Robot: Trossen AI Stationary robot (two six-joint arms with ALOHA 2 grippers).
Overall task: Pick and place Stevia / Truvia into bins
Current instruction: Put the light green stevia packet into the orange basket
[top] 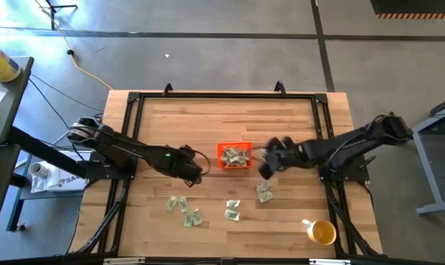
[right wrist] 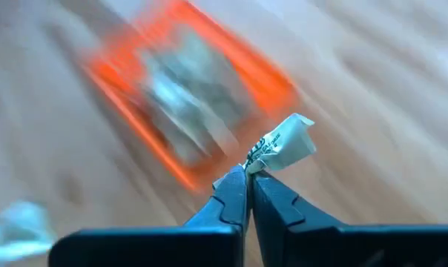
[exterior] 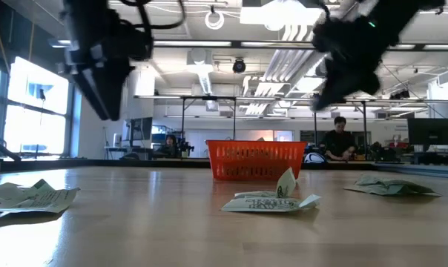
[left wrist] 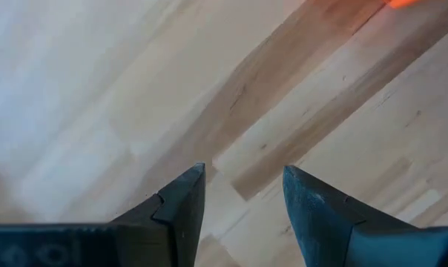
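Observation:
The orange-red bin (top: 234,156) sits mid-table with several pale green and white packets inside; it also shows in the low view (exterior: 255,159) and, blurred, in the right wrist view (right wrist: 187,96). Loose packets lie flat on the table nearer the front edge (top: 184,210) (top: 232,210) (top: 264,193). My right gripper (top: 267,166) hovers just right of the bin, shut on one packet (right wrist: 280,147). My left gripper (top: 195,174) hangs left of the bin, open and empty (left wrist: 242,189), above bare wood. My right gripper pinches one sweetener packet by its end (right wrist: 254,162) between the two fingertips. The rest of the packet sticks out past the fingertips, crumpled and lifted clear of the table.
A round yellow cup (top: 322,232) stands near the table's front right corner. A black frame (top: 222,96) runs around the table. More packets lie in the low view (exterior: 268,200) (exterior: 31,196) (exterior: 391,185). People sit at desks in the room beyond.

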